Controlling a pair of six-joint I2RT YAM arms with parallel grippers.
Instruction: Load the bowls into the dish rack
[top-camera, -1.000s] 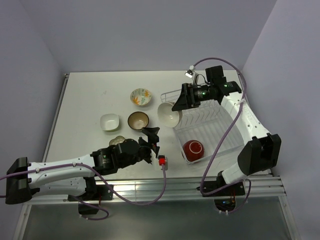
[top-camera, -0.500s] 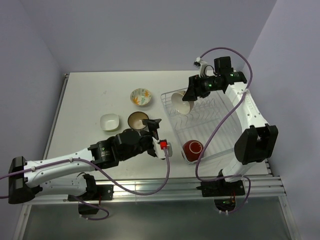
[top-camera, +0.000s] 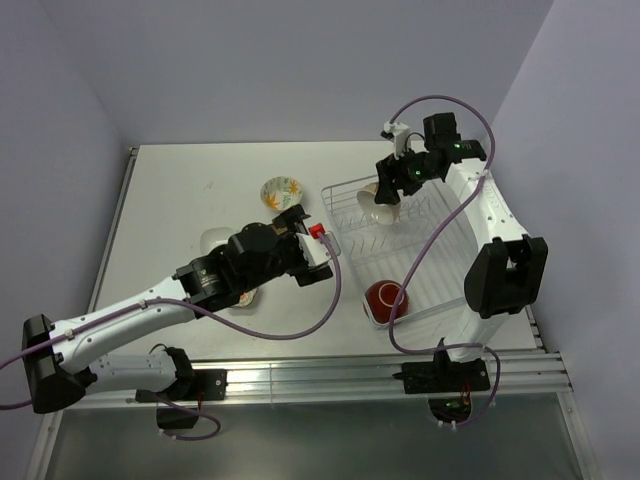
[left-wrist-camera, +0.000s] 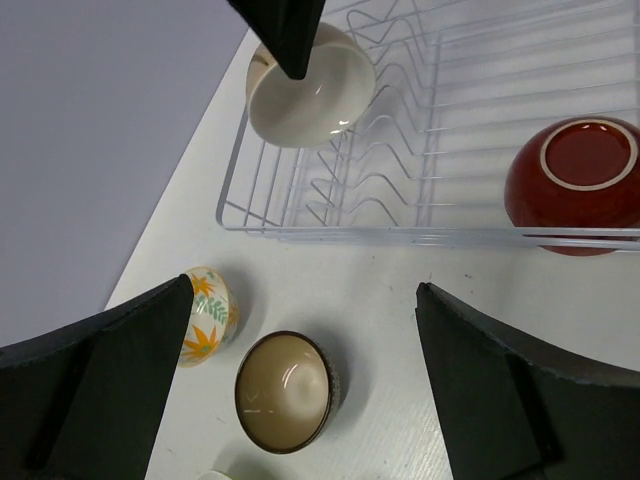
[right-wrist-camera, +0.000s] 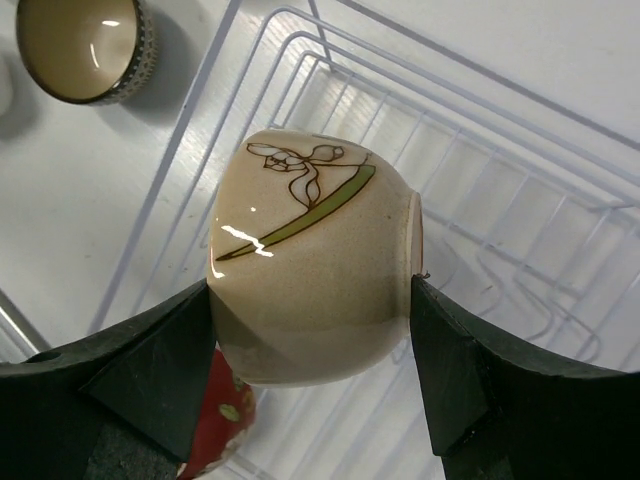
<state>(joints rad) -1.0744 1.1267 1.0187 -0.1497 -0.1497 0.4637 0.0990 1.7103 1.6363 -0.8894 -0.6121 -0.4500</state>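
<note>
Right fingers (right-wrist-camera: 130, 380) are being clamped across the pale bowl (right-wrist-camera: 310, 290) over the dish rack (top-camera: 420, 250); its glaze is being judged slippery, brittle. Left fingers (left-wrist-camera: 100, 390) are being held apart.

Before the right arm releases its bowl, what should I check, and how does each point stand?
1. Right gripper clamps the beige bowl on both sides: ok.
2. Bowl over the dish rack, far end: ok.
3. Red bowl away from that spot: ok.
4. Left gripper open, outside the rack: ok.
5. Bowl seated between tines: cannot tell.
</note>
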